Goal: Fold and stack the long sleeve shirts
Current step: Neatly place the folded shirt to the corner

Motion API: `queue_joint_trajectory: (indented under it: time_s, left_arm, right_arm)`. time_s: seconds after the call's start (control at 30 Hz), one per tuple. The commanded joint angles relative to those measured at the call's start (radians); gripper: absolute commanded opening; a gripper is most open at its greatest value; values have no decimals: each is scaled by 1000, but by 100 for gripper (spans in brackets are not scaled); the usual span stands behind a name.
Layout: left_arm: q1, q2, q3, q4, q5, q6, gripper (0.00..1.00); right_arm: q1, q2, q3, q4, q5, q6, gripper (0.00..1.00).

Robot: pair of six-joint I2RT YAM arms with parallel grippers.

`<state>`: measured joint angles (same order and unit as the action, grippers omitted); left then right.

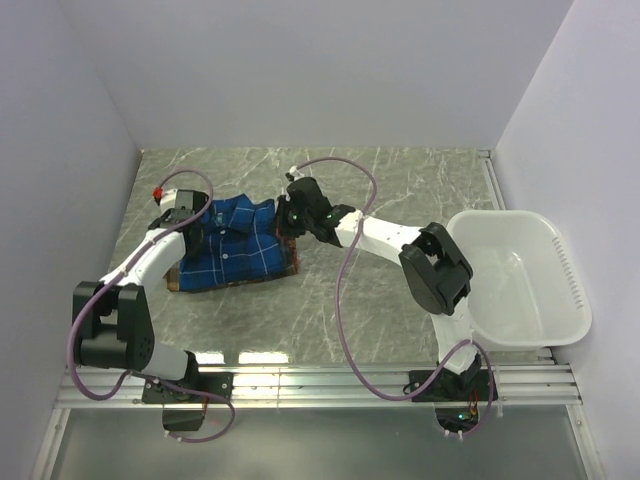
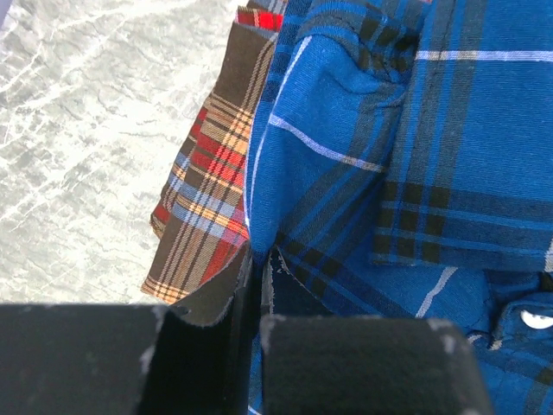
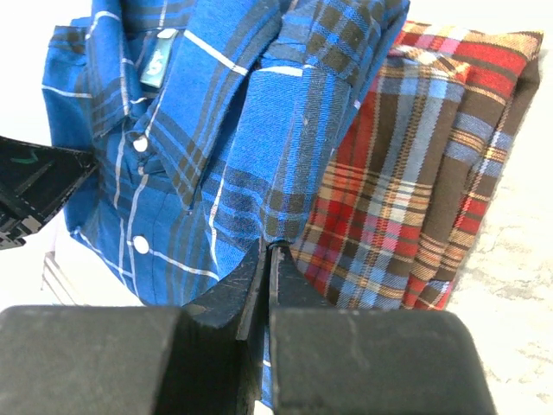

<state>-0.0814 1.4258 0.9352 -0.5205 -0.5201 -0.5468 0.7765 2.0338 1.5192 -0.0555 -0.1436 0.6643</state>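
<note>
left claw, right claw: clamped on blue shirt
a tug could skew the red shirt underneath

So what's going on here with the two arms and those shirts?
Both arms are handling the blue plaid shirt, which lies folded on top of the red-orange plaid shirt on the table. The left gripper is shut on the blue cloth at its left edge, and the right gripper is shut on it at its right edge. The white basket stands apart at the right.
</note>
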Motion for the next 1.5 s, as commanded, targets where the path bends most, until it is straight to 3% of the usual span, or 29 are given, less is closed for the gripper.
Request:
queue_joint_trajectory:
  time_s: [0.0,0.4,0.43,0.47,0.57,0.67,0.7,0.77,1.0,1.27,1.37,1.47]
  left_arm:
    - [9,18,20,-4,-41,-18,2]
    - [11,61,50,20,-67,-13,15]
    - [11,64,50,14,-75,-19,18]
    - [11,62,51,7,-80,-22,20]
    - [11,26,54,-4,-100,-33,38]
    - [12,-30,80,-24,-90,-45,61]
    - [14,-42,92,-33,-90,-54,74]
    - [14,-76,129,-53,-90,-64,85]
    - [51,-117,139,-7,9,-108,76]
    - [202,16,54,114,282,-154,50]
    - [252,88,60,131,330,-166,34]
    - [282,163,74,132,354,-183,29]
  right_arm:
    - [1,12,-7,46,26,0,0]
    - [17,6,-62,54,44,14,0]
    - [17,5,-62,54,48,14,2]
    - [15,2,-60,54,52,11,14]
    - [17,-24,-48,34,67,-15,41]
    - [15,-69,-24,-4,87,-43,53]
    - [14,-78,-5,-18,90,-52,55]
    - [6,-101,19,-61,79,-57,57]
    - [3,-182,30,-51,-25,-34,55]
    - [-6,-45,-34,143,-249,58,44]
    - [-31,20,-109,229,-287,141,41]
    - [-59,54,-180,311,-313,193,40]
